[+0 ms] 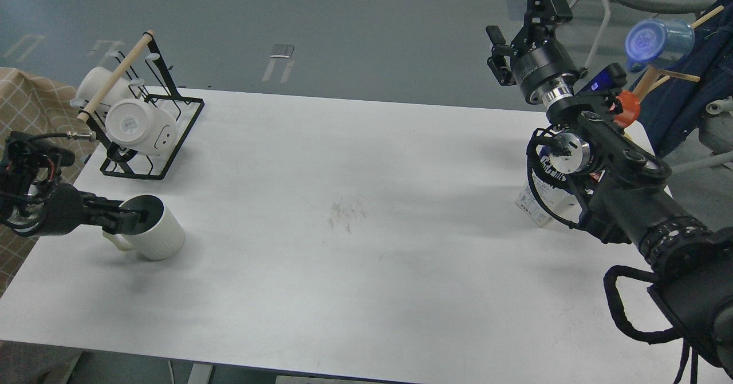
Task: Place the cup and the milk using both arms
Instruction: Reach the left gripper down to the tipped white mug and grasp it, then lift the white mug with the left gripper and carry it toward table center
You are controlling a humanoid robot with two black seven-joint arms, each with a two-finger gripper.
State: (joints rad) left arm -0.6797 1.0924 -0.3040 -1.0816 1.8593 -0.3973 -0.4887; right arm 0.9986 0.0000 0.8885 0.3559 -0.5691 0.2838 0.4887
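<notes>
1. Left side: the left hand reaches in from the left edge and grips the cup by its rim, one finger inside the dark mouth, the other outside near the handle. The cup looks tilted, and a faint shadow lies below it; whether its base touches the white surface can't be told.

2. Right side: the right hand is raised well above the surface's far right corner, fingers apart, holding nothing. The milk stands on the surface near the right edge, mostly hidden behind the right arm's wrist and forearm (only its lower white panel w/ dark print shows).

3. Step in hand, as judged: placing the cup while the right arm has yet to take the milk.

4. Doing it well, left: level the cup before lowering, set the base flat, then spread the fingers slowly and lift straight up, since the inside finger could drag the rim and tip it.

5. Doing it well, right: approach the milk from above or from the side w/ fingers wide, clear of the arm's own cables, and close on the carton body below the gable.

6. Bkgd: a black wire rack holding white mugs stands at far left; keep the cup's path away from it.
</notes>
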